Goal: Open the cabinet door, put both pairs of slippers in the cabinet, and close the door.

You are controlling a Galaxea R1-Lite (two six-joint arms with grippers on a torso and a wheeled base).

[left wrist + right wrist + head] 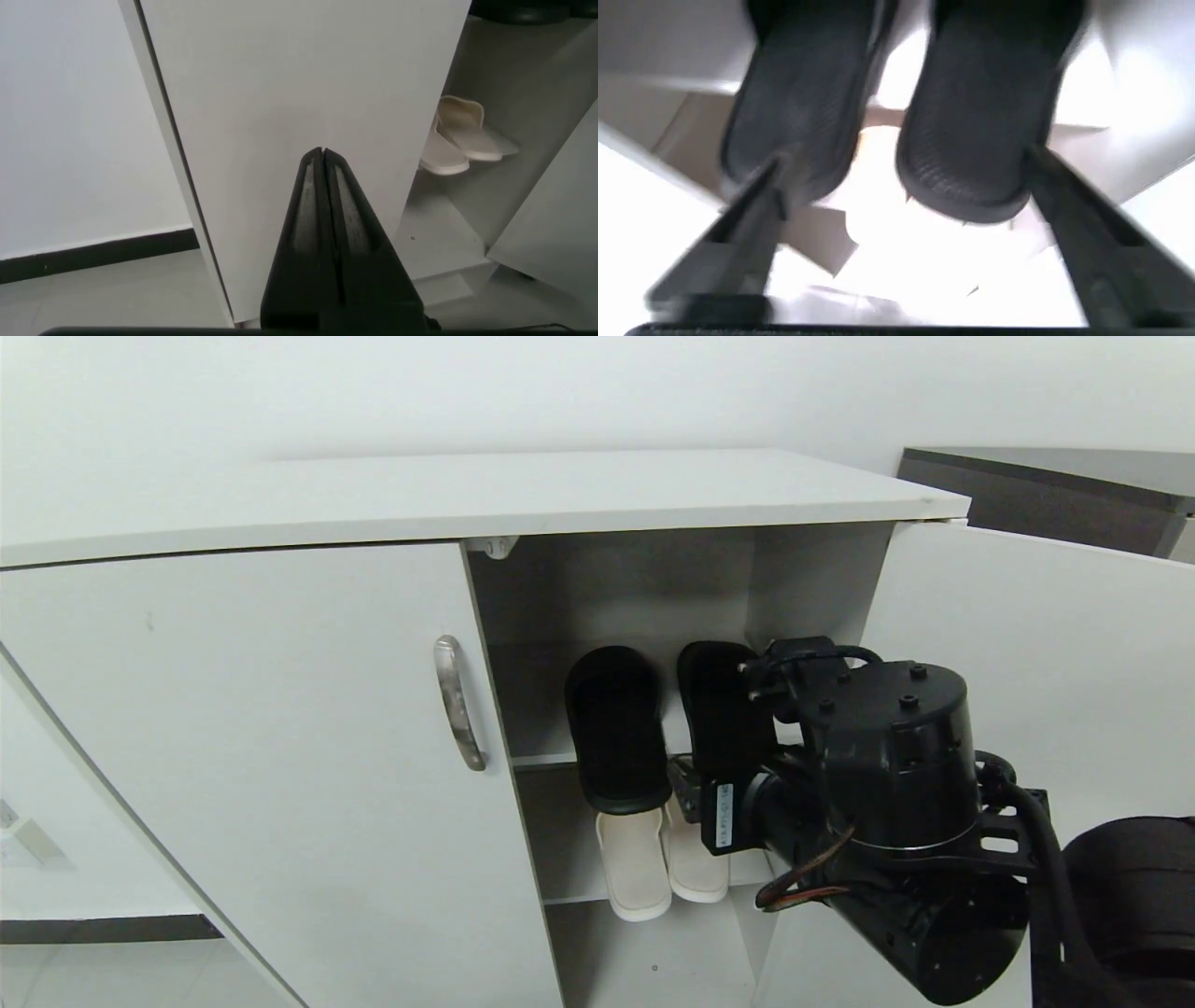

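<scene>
Nearly there: the black slippers (616, 728) sit on the upper shelf (541, 761) of the cabinet (467, 495), heels hanging over its edge, with the white slippers (635, 868) on the shelf below. The right gripper (904, 173) is spread wide at the black heels; the left gripper (322, 187) is pressed shut before the closed left door (299, 75). A straight, level push should seat the pair deeper, letting the right door (1027, 616) swing shut without catching.
</scene>
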